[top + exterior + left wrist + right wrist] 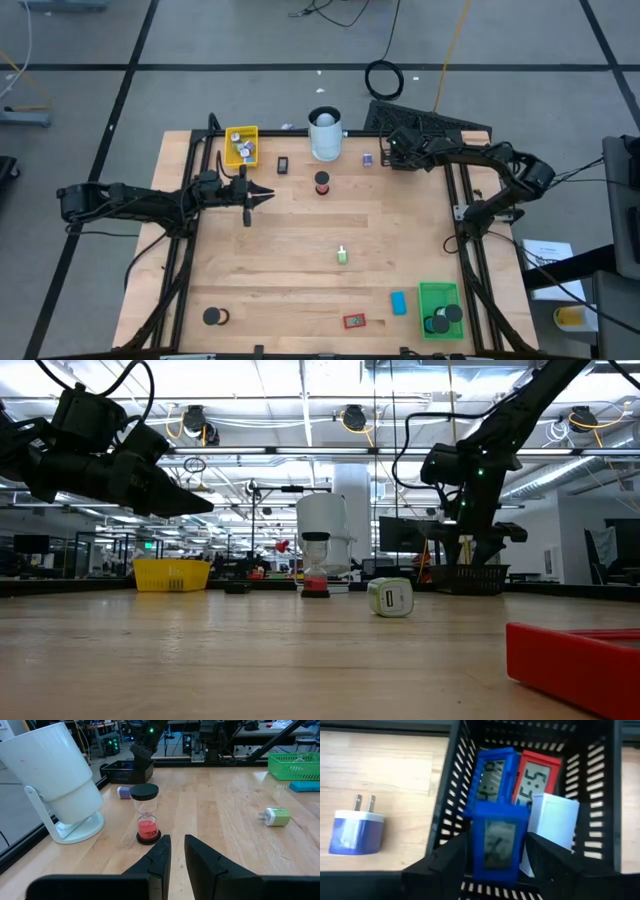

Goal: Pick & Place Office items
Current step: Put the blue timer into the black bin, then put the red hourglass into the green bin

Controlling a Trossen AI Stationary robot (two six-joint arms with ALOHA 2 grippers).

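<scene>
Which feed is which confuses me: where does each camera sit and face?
High: overhead, straight down at the table; both arms, left hand, right hand.
Low: tabletop height, facing the room; both arms.
Left wrist: on left arm, facing the hourglass; own fingers.
Right wrist: on right arm, into the black tray; own hand at a blue clock.
Shared: hourglass in high, low, left wrist.

the left gripper (177, 851) shows two dark fingers with a narrow gap between them, nothing held. just beyond its tips stands a small hourglass with black caps and red sand (146, 815) on the pale wooden table (225, 810). beside it a tall white plastic cylinder (52, 775) tilts on a round stand. a green-and-white plug adapter (274, 816) lies well apart; a black slatted basket (126, 770) sits farther off.
</scene>
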